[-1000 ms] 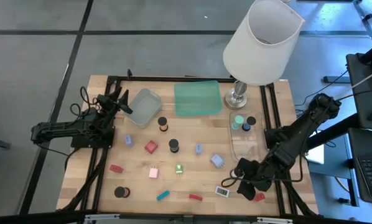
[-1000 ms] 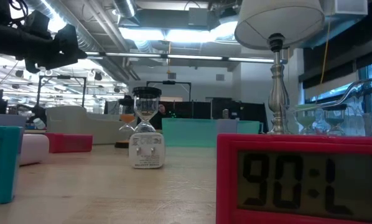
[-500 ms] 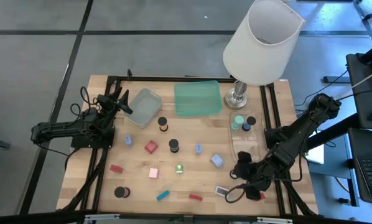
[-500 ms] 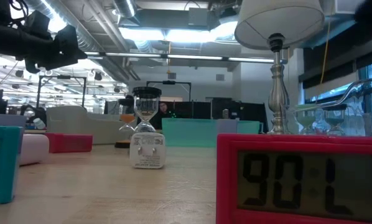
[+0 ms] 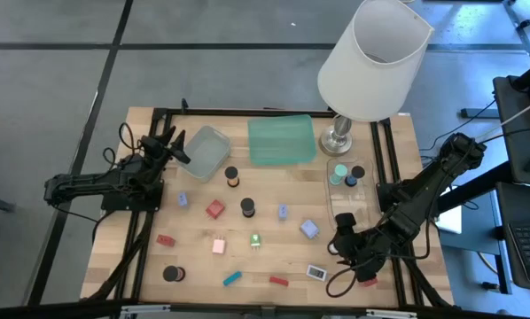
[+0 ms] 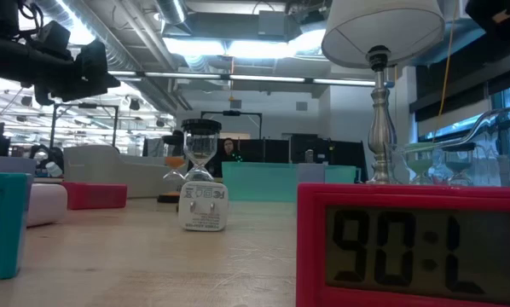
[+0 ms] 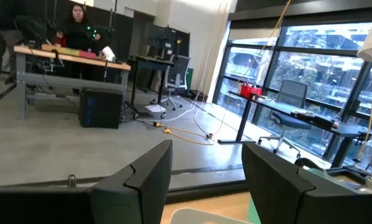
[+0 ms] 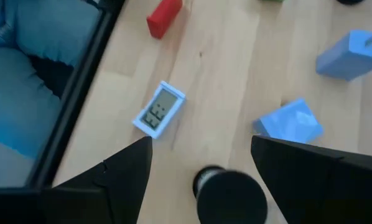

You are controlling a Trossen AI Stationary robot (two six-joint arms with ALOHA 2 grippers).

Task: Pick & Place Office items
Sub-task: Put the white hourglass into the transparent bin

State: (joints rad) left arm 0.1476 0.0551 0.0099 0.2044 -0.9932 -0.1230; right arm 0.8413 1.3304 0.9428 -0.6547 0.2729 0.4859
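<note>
- The right claw (image 5: 343,237) is held released above the table's (image 5: 274,186) front right part — a black cylinder (image 8: 229,193) is seen between its fingers.
- The left claw (image 5: 178,146) is held released at the grey tray (image 5: 203,152).

Arms: two, dark, jointed segments
Left end effector (image 7: 204,180): two black angular fingers
Right end effector (image 8: 201,177): black, broad fingers
Cables: black, looped along both arms

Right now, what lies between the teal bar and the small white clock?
A red bar lies between the teal bar and the white clock, apart from both. This shows in the high view.
</note>
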